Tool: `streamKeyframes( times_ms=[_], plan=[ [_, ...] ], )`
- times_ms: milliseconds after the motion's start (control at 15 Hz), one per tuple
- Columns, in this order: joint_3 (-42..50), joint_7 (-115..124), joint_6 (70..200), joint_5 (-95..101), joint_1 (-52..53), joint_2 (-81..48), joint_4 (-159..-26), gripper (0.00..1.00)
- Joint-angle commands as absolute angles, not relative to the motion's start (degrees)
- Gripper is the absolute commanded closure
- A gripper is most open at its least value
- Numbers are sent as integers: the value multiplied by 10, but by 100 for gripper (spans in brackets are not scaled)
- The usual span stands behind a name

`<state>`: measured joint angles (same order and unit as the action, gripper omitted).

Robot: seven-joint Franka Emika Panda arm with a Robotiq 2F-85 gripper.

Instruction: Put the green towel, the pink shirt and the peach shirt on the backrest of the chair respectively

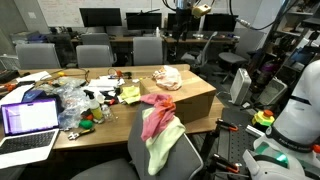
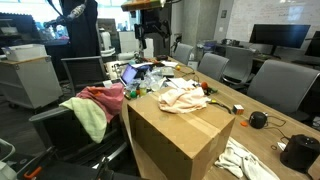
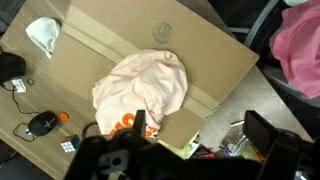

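**Status.** Pincer: jaws wide apart, nothing between them. It hangs above the peach shirt in the wrist view, no contact. Green towel and pink shirt are already draped on the backrest of the chair, pink over the top edge and green hanging lower. I judge 2 of 3 items placed and the peach shirt outstanding.

**Location.** The peach shirt lies bunched on top of the cardboard box, which stands on the counter just behind the chair.

**Risks.**
- If I pinch only the top fold, the rest will prob. trail, drag across the box lid and slip out in transit.
- If I go too deep, the jaws may catch the box's centre seam under the cloth.
- The backrest is already loaded. Pushing a 3rd garment over it could knock the pink shirt or the towel off.
- The chair may swivel if the arm nudges it.
- There is clutter on the counter near the box. A dangling sleeve could snag on it.

**Orientation.** The shirt is a rounded heap with no clear collar or hem direction. In the wrist view its long axis runs approx. lower left to upper right, roughly parallel to the box's short edges. The orange mark sits at the end nearest the pincer.
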<state>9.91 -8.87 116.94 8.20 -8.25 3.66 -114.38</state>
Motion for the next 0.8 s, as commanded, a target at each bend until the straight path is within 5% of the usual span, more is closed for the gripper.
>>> streamKeyframes(
  times_ms=[0,733],
  plan=[
    [104,-75,1190,41,-92,-16,-1093,0],
    [106,-42,1176,8,-124,-189,-964,0]
  ],
)
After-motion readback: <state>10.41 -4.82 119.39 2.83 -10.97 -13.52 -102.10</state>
